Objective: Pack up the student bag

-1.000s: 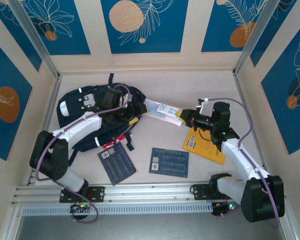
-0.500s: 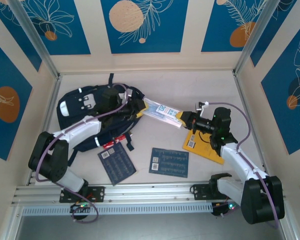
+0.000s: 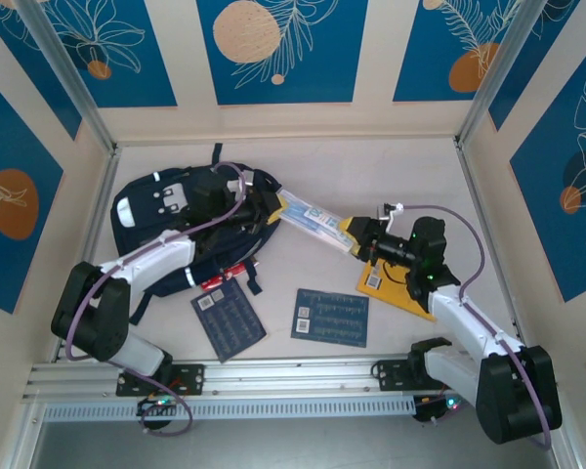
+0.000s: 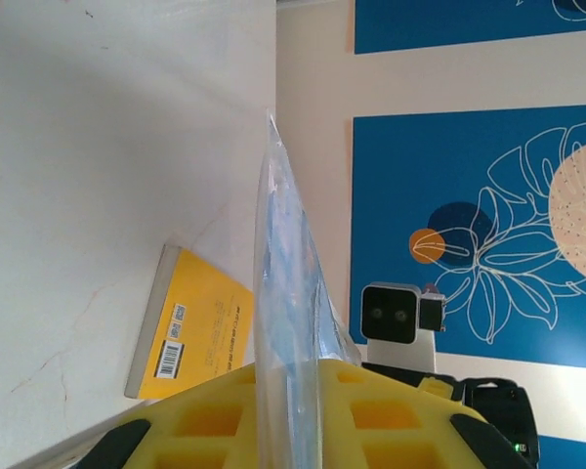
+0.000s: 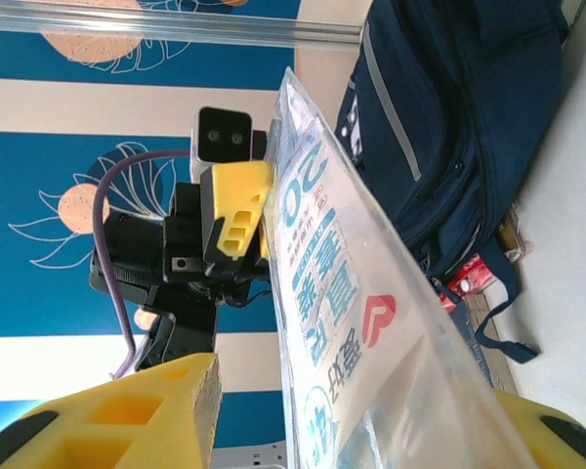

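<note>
left fingers (image 4: 205,422) have clamped the one packet (image 3: 313,220); two cards (image 3: 229,319) (image 3: 330,316), one book (image 3: 396,291).

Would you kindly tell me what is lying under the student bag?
A red-and-white item pokes out from under the student bag at its near edge; the rest of it is covered.

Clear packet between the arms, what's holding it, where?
The left hand pinches the packet at the end by the student bag; the right hand stands open around the other end.
</note>
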Controlling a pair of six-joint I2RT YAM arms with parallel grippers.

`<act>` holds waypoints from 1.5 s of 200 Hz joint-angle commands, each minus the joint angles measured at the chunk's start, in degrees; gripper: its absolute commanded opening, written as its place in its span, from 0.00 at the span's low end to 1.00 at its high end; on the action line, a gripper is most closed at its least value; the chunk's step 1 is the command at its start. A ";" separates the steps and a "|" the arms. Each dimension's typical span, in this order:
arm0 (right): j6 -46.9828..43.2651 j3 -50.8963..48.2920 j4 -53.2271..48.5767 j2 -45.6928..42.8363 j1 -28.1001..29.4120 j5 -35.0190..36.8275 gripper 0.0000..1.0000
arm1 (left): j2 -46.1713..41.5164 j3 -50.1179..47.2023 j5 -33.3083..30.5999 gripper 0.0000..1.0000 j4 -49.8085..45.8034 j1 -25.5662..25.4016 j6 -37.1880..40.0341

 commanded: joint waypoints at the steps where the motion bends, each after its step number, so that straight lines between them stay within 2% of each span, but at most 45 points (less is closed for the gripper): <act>1: 0.43 -1.19 3.41 -1.69 1.33 3.75 0.43 | -1.62 -0.87 -1.53 0.14 2.37 0.33 -0.19; 31: -0.58 -1.52 1.96 -3.04 1.84 6.49 0.11 | -2.28 -1.38 -2.34 0.14 0.88 0.29 1.16; 48: -1.43 -1.51 -0.49 -3.62 1.72 7.25 0.03 | -3.00 -1.04 -2.98 0.14 -1.21 0.42 2.98; 62: -2.25 -1.72 -1.69 -4.14 1.52 7.26 0.02 | -3.44 0.13 -3.50 0.19 -4.91 0.52 5.76; 86: -6.71 -1.03 -9.32 -6.91 0.56 7.14 0.01 | -4.31 5.18 -7.68 0.51 -20.75 1.66 15.50; 95: -9.83 -0.23 -14.09 -8.84 0.17 7.90 0.01 | -4.47 7.64 -10.95 0.59 -28.32 2.36 19.76; 115: -16.45 1.51 -24.80 -13.16 -0.41 10.67 0.00 | -3.81 12.99 -19.84 0.68 -41.21 3.84 26.31; 144: -21.06 2.32 -32.06 -15.88 -1.47 12.40 0.00 | -0.51 18.43 -27.35 0.72 -47.71 6.29 30.53; 158: -21.49 2.15 -33.01 -15.99 -1.98 12.11 0.00 | 2.57 21.44 -29.41 0.73 -50.05 7.67 31.15; 186: -22.19 1.88 -33.38 -16.19 -2.67 11.74 0.00 | 9.05 25.01 -28.64 0.73 -50.47 11.88 31.43; 235: -23.30 0.70 -32.54 -16.09 -4.32 10.72 0.00 | 21.49 32.72 -23.37 0.66 -49.51 14.12 32.11; 277: -23.62 -0.82 -31.47 -15.66 -6.15 8.40 0.00 | 26.71 37.62 -21.69 0.55 -49.16 14.13 32.56; 300: -23.96 -1.19 -31.39 -15.66 -6.64 8.10 0.00 | 28.71 40.39 -21.58 0.45 -50.47 14.12 33.94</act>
